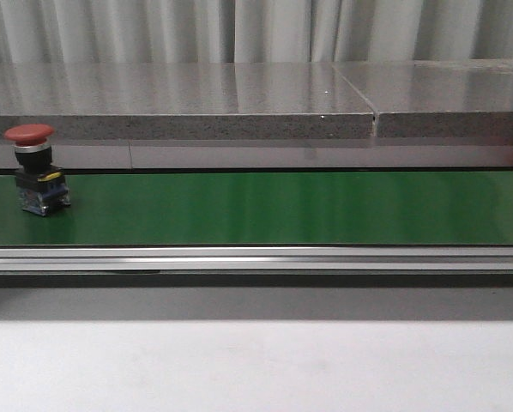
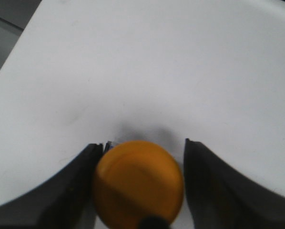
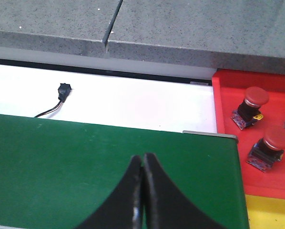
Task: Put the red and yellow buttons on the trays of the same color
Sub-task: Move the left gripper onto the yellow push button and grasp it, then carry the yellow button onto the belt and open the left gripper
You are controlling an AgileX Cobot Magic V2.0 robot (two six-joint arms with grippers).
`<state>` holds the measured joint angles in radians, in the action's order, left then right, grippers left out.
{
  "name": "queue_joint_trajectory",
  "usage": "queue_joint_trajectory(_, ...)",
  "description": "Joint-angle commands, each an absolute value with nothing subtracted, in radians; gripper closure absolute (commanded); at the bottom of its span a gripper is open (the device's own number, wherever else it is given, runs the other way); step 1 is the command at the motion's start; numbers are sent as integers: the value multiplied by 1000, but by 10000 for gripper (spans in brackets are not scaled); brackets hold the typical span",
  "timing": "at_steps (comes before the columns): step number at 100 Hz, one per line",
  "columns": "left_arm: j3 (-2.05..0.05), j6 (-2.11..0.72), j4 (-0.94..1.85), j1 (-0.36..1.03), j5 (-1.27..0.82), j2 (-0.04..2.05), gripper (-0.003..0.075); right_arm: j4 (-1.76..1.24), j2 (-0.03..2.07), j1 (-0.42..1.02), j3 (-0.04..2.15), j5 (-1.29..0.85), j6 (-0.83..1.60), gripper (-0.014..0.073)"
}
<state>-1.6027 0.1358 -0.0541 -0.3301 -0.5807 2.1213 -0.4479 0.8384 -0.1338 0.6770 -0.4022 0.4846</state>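
A red button with a black and blue base stands upright at the far left of the green belt. In the left wrist view a yellow button sits between the two dark fingers of my left gripper, over a white surface; one finger touches its cap, the other is a hair off it. My right gripper is shut and empty above the belt. Beside it lie a red tray holding red buttons and a corner of the yellow tray. Neither gripper shows in the front view.
A grey stone ledge runs behind the belt, and an aluminium rail along its front edge. A small black connector with a cable lies on the white surface behind the belt.
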Motion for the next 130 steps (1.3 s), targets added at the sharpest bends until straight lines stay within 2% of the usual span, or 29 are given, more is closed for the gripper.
queue_joint_trajectory(1, -1635, 139, -56, -334, -558, 2061, 528, -462, 825, -132, 704, -345, 495, 661)
queue_joint_trajectory(7, -1634, 139, -56, -334, -569, 2050, 621, -462, 825, -132, 704, -345, 495, 661)
queue_joint_trajectory(19, -1634, 139, -57, -334, -592, 2013, 741, -462, 825, -132, 704, -345, 495, 661)
queue_joint_trajectory(84, -1630, 139, -48, -332, -791, 1638, 739, -462, 825, -132, 704, -345, 495, 661)
queue_joint_trajectory(108, -1615, 139, -48, -274, -803, 1530, 739, -462, 825, -132, 704, -345, 495, 661)
queue_joint_trajectory(130, -1481, 139, -48, -190, -759, 1436, 739, -462, 825, -132, 704, -345, 495, 661)
